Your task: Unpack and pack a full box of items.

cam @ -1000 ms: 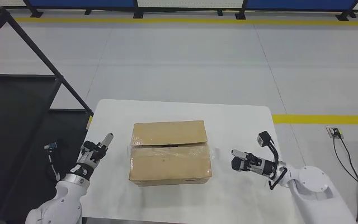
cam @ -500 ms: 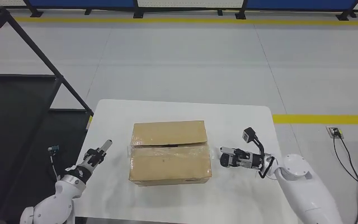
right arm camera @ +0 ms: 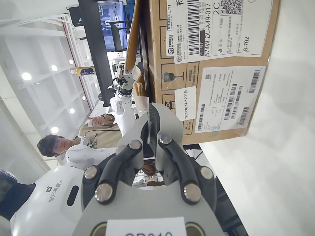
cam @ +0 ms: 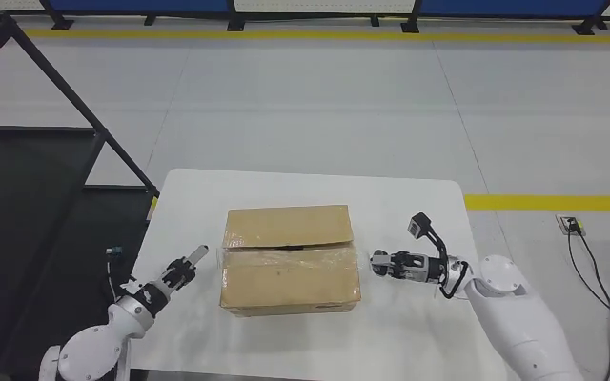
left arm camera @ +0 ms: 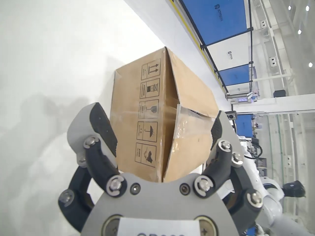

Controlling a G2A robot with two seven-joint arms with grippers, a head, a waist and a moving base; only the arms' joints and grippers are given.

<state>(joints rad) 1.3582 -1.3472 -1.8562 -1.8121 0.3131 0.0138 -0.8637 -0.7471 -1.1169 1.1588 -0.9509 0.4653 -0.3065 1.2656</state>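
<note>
Top view: cardboard box sits about mid-table on the white table, long side facing the robot. Top flaps are down but not flush; a dark slit runs along the seam between them. Clear tape is wrinkled and partly loose at the seam on the box's left end.

Left gripper is low over the table, just off the box's left end and not touching it. In the left wrist view its fingers are spread wide with nothing between them. The box end with the column of printed handling symbols stands framed in the gap.

Right gripper is close beside the box's right end, near the upper edge. From above I cannot tell whether it makes contact. In the right wrist view its fingers are pressed together, tips just beside the flap edge. I cannot tell whether anything thin is pinched there. That end face carries white shipping labels with barcodes.

Both arms flank the box, one at each short end.
</note>
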